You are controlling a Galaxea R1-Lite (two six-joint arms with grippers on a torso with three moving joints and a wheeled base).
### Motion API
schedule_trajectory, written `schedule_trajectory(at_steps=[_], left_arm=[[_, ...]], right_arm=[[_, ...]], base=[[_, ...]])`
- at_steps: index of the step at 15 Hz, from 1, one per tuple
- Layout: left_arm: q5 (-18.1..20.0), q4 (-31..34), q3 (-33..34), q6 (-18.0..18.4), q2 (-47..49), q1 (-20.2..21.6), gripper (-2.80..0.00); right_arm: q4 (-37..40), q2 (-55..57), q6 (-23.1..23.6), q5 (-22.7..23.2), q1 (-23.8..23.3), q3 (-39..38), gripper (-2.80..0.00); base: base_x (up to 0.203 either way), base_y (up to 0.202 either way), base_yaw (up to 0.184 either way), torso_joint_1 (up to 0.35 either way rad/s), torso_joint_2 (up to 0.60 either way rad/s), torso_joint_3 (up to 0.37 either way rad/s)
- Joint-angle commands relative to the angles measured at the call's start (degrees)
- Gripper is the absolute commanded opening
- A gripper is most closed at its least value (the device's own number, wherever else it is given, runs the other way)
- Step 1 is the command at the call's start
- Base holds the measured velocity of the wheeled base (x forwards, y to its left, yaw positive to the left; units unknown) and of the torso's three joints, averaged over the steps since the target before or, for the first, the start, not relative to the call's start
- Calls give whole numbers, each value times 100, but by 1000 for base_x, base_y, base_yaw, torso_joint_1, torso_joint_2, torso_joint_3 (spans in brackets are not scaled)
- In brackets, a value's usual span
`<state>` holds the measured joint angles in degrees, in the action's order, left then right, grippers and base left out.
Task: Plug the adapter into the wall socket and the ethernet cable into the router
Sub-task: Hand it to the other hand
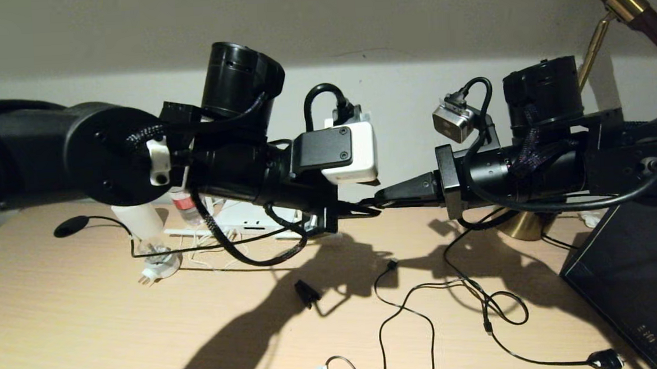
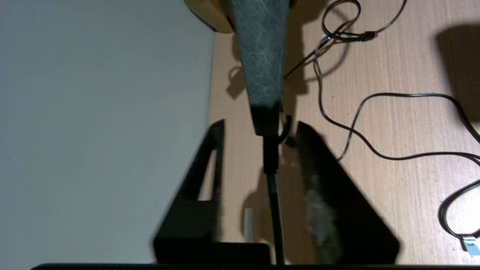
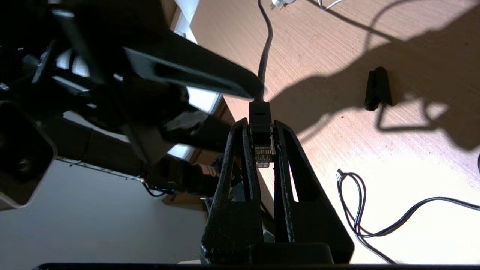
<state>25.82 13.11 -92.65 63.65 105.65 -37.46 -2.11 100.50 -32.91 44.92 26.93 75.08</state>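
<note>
The ethernet cable [image 3: 261,123] is up in the air above the table [image 1: 89,332], its clear connector with the gold contacts pinched between the right gripper [image 3: 258,135] fingers, which are closed tight on the plug. The cable's black boot pokes out past the fingertips and the cord runs away toward the left gripper [image 2: 258,131]. That one sits tip to tip with the right, jaws parted, the cord passing between them; the left wrist view shows clear space on either side of it. Both arms reach in level from the sides and meet mid-scene in the head view. Behind the left arm, back by the wall, lies the router [image 1: 246,217], flat and white, mostly hidden. A round white travel plug [image 1: 158,266] lies left of centre, and loose black cables [image 1: 425,309] sprawl across the wood in front.
</note>
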Motion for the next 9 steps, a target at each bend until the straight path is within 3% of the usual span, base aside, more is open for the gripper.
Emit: schedule_trajectory(at_steps=[1,4,6,7,9], left_arm=[[2,-192,234,34,-138,25,0],[2,-1186,1094,38,-447,76,0],[2,-2237,1798,34,-859,97,0],[2,-2788,2013,49,-974,139,0],[14,-3878,2204,202,-1006,211,0]], right_arm=[[-18,-21,-163,25,-35,24,-280],[-37,-9,-863,40,-173,242,-280],[-33,49,-1706,98,-281,701,-280],[-22,74,-2173,245,-306,960,-280],[-14,90,-3136,1012,-391,1228,-280]], base=[[0,0,0,0,0,0],[0,0,0,0,0,0],[0,0,0,0,0,0],[0,0,0,0,0,0],[0,0,0,0,0,0]])
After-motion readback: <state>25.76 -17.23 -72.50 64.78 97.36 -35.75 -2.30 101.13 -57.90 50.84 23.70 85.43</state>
